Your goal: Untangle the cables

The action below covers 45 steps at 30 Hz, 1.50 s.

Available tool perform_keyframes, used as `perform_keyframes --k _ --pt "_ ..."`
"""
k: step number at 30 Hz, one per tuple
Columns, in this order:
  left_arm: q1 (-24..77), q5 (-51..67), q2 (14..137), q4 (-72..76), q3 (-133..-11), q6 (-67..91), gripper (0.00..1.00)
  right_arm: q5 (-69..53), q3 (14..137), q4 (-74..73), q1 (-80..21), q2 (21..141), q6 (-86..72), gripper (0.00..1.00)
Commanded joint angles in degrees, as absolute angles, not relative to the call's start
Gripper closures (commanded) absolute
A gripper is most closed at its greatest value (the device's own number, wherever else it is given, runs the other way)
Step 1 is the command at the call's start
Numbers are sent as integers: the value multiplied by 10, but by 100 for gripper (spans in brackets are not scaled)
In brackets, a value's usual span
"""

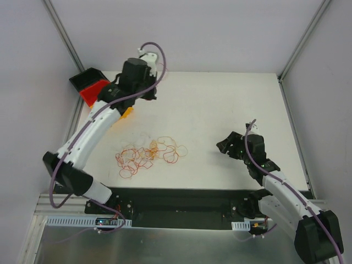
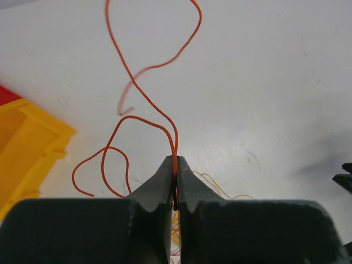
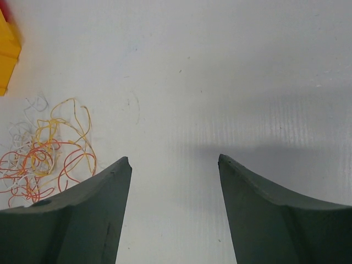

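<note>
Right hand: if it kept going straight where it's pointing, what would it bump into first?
Probably just the white table, as far as the right wrist view shows. The right hand is open, and the cables lie off to the left in that view, outside its line. Depth is unclear.

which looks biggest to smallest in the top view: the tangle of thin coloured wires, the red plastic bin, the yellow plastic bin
1. tangle of thin coloured wires
2. red plastic bin
3. yellow plastic bin, unsure: left arm covers most of it
</note>
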State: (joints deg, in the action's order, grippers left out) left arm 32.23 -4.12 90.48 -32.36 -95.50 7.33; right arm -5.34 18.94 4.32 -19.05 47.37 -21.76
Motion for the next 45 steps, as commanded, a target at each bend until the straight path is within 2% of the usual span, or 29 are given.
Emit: perform_keyframes --k 1,5,9,17,27,41,45 --pt "280 -87 830 -416 -954 93 100 -67 194 71 -190 480 -207 32" --pt "209 -107 802 -438 -954 112 100 -68 197 71 -191 484 -205 32" --pt "115 -48 819 -462 -972 155 100 -68 197 72 -192 485 -204 32" --pt "16 47 878 -492 -986 209 100 -74 201 74 -192 496 -202 32" --pt "-11 58 976 -493 -1007 178 100 -76 202 78 -192 504 -201 32" --pt "-11 -59 1134 -502 -1090 40 100 -86 209 84 -192 525 -200 32" --pt "-11 -57 1178 -504 -1129 9 100 -87 210 84 -192 528 -200 32"
